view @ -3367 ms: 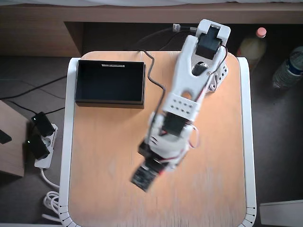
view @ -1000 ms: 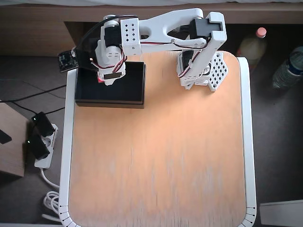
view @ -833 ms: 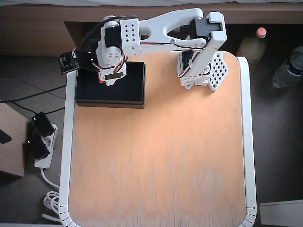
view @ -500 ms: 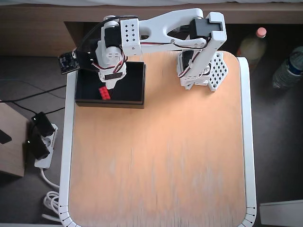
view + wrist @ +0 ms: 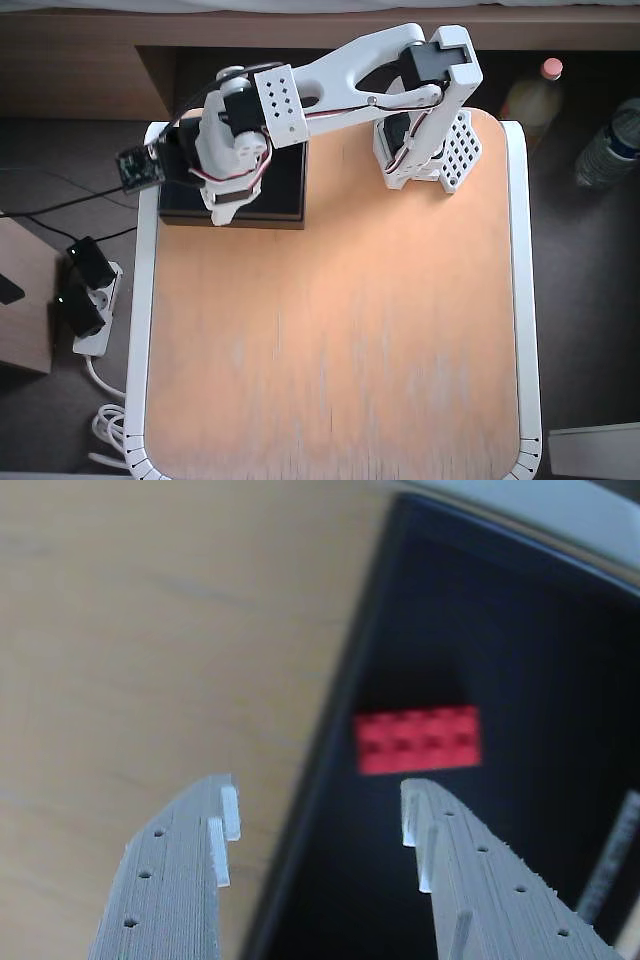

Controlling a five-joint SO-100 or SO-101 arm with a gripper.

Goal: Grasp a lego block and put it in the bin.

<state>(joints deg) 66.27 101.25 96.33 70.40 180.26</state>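
One red lego block lies flat inside the black bin; my gripper hangs above it, released and empty.

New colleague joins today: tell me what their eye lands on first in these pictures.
In the wrist view, the bright red lego block lies on the dark floor of the bin, beyond the open, empty gripper. In the overhead view, the white arm stretches over the bin at the wooden table's far left corner.
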